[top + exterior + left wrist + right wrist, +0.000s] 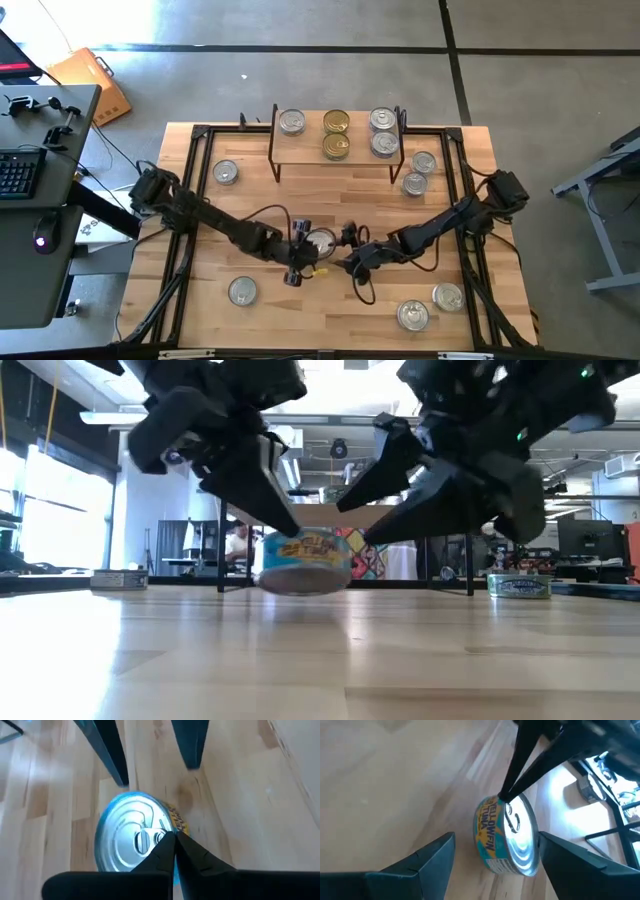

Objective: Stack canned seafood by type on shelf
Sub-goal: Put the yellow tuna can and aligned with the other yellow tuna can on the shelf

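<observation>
steel tin (509, 839), rigid, slick-lidded and probably weighty, hangs above mid-table. your left claw (174, 851) is pinched shut on its lid, holding it up; your right claw (495, 851) gapes wide around it. grip the side wall.

Tin (507, 837), side label, right wrist view: "YELLOWFIN TUNA" in dark letters on a yellow patch of a blue-green band. Only clear text.

Same tin, low view: label lettering present, too blurred to read.

Left wrist view: yellow edge of the label shows beside the lid, letters cut off, unreadable.

Other tins, shelf, high view: no readable text.
</observation>
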Motion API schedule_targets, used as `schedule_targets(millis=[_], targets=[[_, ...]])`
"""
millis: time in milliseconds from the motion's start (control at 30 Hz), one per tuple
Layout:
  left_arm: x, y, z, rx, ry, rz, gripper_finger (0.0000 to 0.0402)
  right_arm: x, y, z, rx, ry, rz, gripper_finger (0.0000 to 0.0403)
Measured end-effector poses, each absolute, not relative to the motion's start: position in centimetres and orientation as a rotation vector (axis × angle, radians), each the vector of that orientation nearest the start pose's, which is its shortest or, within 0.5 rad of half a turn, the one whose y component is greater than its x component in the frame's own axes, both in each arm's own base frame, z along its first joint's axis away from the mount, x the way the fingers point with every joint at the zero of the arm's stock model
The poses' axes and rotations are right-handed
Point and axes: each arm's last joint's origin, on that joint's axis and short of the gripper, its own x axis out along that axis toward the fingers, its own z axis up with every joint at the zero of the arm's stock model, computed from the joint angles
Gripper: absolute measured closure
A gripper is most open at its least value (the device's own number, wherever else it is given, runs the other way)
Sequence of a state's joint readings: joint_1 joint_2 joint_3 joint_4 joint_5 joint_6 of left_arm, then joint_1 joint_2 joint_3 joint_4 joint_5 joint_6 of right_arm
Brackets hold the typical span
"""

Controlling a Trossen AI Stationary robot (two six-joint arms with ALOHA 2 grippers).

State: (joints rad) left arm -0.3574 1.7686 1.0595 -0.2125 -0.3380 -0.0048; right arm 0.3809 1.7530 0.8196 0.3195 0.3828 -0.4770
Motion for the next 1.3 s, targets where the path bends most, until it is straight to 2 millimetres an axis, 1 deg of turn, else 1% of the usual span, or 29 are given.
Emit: schedule_targets(millis=[133, 233, 333, 433, 500, 567, 700, 733, 800, 933, 1067, 1200, 1300], targets=[[34.0, -10.7, 17.4, 0.260, 0.850, -0.004, 0.0401, 32.5, 10.9, 13.4, -0.716, 0.595, 0.125, 0.0128], [34.3, -10.5, 17.6, 0.248, 0.825, 0.005, 0.0401, 32.9, 10.7, 12.6, -0.734, 0.584, 0.106, 0.0128], [34.5, -10.2, 17.7, 0.235, 0.814, -0.001, 0.0401, 33.3, 10.4, 11.7, -0.774, 0.586, 0.044, 0.0128], [34.6, -10.3, 17.8, 0.227, 0.801, -0.008, 0.0401, 33.6, 10.4, 11.3, -0.728, 0.572, -0.002, 0.0134], [34.5, -10.4, 17.8, 0.229, 0.799, -0.009, 0.0401, 33.6, 10.5, 11.3, -0.645, 0.567, -0.018, 0.0151], [34.4, -10.6, 17.9, 0.252, 0.791, 0.018, 0.0401, 33.5, 10.4, 11.2, -0.564, 0.574, -0.055, 0.0180], [33.7, -11.2, 18.9, 0.394, 0.754, 0.143, 0.0401, 33.4, 10.6, 11.1, -0.477, 0.577, -0.100, 0.0269], [33.6, -11.3, 19.2, 0.423, 0.741, 0.171, 0.0401, 33.4, 10.6, 11.1, -0.458, 0.576, -0.107, 0.0284], [33.3, -11.7, 19.8, 0.444, 0.720, 0.186, 0.0395, 33.3, 10.8, 11.1, -0.415, 0.566, -0.113, 0.0282], [32.9, -12.6, 20.2, 0.494, 0.709, 0.082, 0.0358, 33.4, 10.9, 11.3, -0.320, 0.545, -0.114, 0.0282], [33.2, -13.0, 19.7, 0.510, 0.706, 0.039, 0.0297, 33.8, 10.8, 11.5, -0.268, 0.527, -0.084, 0.0282], [33.8, -12.1, 19.4, 0.489, 0.704, 0.072, 0.0231, 34.3, 10.9, 12.2, -0.242, 0.475, -0.046, 0.0282], [34.1, -11.3, 19.3, 0.476, 0.717, 0.081, 0.0189, 34.3, 11.0, 12.2, -0.239, 0.472, -0.039, 0.0282]])
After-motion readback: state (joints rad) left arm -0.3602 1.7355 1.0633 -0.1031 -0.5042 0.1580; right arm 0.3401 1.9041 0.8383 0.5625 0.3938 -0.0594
